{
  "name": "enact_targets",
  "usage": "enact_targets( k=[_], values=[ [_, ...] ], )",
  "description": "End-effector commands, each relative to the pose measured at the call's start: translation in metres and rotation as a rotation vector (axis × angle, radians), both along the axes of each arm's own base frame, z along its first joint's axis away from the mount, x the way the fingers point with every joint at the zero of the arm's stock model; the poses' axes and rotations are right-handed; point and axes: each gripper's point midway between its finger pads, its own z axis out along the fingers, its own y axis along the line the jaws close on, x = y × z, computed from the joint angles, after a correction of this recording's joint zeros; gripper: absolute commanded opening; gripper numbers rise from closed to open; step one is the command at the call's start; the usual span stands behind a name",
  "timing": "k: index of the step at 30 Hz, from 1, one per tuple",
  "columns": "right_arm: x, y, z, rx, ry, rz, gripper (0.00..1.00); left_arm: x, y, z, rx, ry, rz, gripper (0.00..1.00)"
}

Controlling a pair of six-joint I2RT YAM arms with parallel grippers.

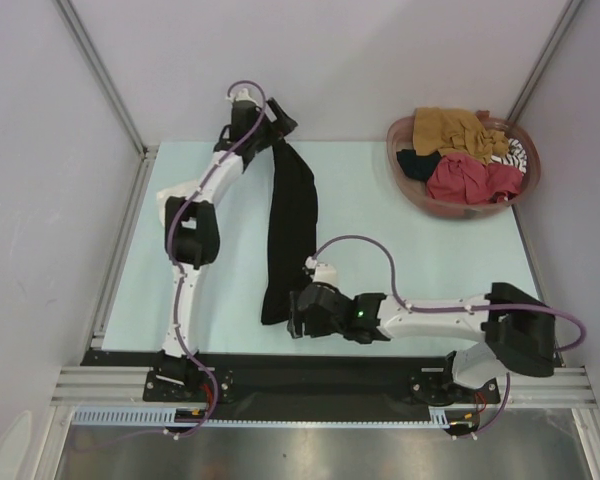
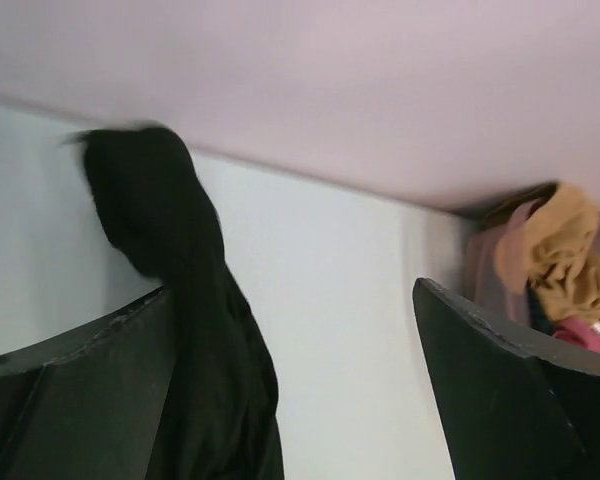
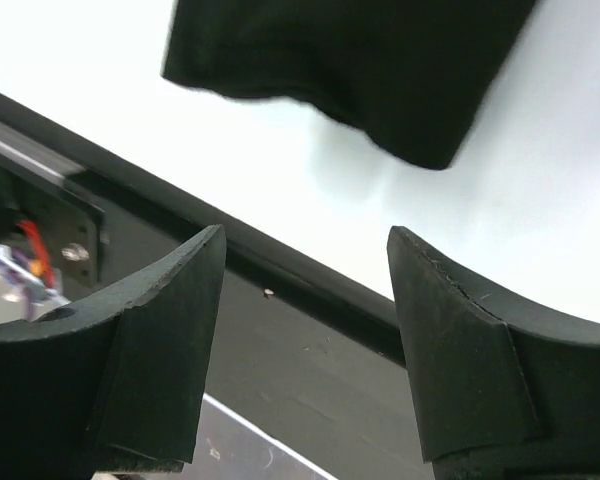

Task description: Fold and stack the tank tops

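A long black tank top (image 1: 290, 215) lies bunched in a narrow strip on the pale table, from the far middle toward the near edge. Its top end rises to my left gripper (image 1: 280, 118). In the left wrist view that gripper (image 2: 292, 290) has its jaws wide apart, and the black cloth (image 2: 180, 260) drapes against the left finger only. My right gripper (image 1: 296, 322) is open and empty beside the garment's near end. In the right wrist view the hem (image 3: 360, 60) lies beyond the gripper (image 3: 305, 235), not between the fingers.
A round reddish-brown basket (image 1: 460, 212) at the back right holds mustard (image 1: 450, 130), red (image 1: 470, 180), striped (image 1: 515, 152) and black (image 1: 415, 163) garments. The mustard one also shows in the left wrist view (image 2: 565, 245). The black table-edge rail (image 3: 310, 290) runs under the right gripper.
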Motion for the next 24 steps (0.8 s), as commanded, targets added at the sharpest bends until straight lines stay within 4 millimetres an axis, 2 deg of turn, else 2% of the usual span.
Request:
enact_targets(
  k=[1, 2, 3, 5, 11, 14, 15, 16, 19, 20, 21, 22, 23, 24],
  values=[
    [0.023, -0.022, 0.026, 0.02, -0.082, -0.059, 0.71, 0.001, 0.042, 0.123, 0.003, -0.245, 0.019, 1.0],
    [0.03, -0.029, 0.028, 0.016, -0.094, -0.078, 0.7, 0.0, 0.046, 0.132, 0.018, -0.26, 0.021, 1.0],
    [0.034, -0.034, 0.039, 0.04, -0.11, -0.088, 0.71, -0.002, 0.049, 0.134, 0.052, -0.262, 0.018, 1.0],
    [0.046, -0.049, 0.041, 0.035, -0.122, -0.119, 0.71, -0.004, 0.053, 0.138, 0.077, -0.264, 0.033, 1.0],
    [0.062, -0.073, 0.058, 0.056, -0.14, -0.154, 0.72, 0.005, 0.066, 0.105, 0.103, -0.205, 0.089, 1.0],
    [0.067, -0.083, 0.056, 0.049, -0.138, -0.166, 0.71, 0.003, 0.063, 0.099, 0.051, -0.184, 0.063, 1.0],
    [0.069, -0.084, 0.056, 0.054, -0.134, -0.164, 0.7, 0.0, 0.064, 0.09, 0.047, -0.16, 0.058, 1.0],
    [0.074, -0.087, 0.055, 0.053, -0.134, -0.165, 0.7, -0.006, 0.064, 0.101, 0.045, -0.167, 0.054, 1.0],
    [0.08, -0.086, 0.047, 0.069, -0.095, -0.147, 0.64, -0.031, 0.068, 0.085, 0.063, -0.078, 0.043, 1.0],
    [0.078, -0.084, 0.043, 0.075, -0.074, -0.125, 0.63, -0.048, 0.067, 0.111, 0.063, -0.104, 0.028, 0.99],
    [0.078, -0.083, 0.04, 0.073, -0.07, -0.118, 0.63, -0.067, 0.066, 0.082, 0.078, -0.033, -0.012, 0.99],
    [0.081, -0.081, 0.04, 0.084, -0.075, -0.11, 0.62, -0.081, 0.065, 0.079, 0.083, -0.017, -0.032, 0.99],
    [0.082, -0.081, 0.039, 0.082, -0.073, -0.097, 0.62, -0.102, 0.067, 0.11, 0.076, -0.066, -0.044, 0.99],
    [0.084, -0.08, 0.034, 0.073, -0.064, -0.091, 0.62, -0.126, 0.069, 0.075, 0.09, 0.02, -0.06, 1.0]
  ],
)
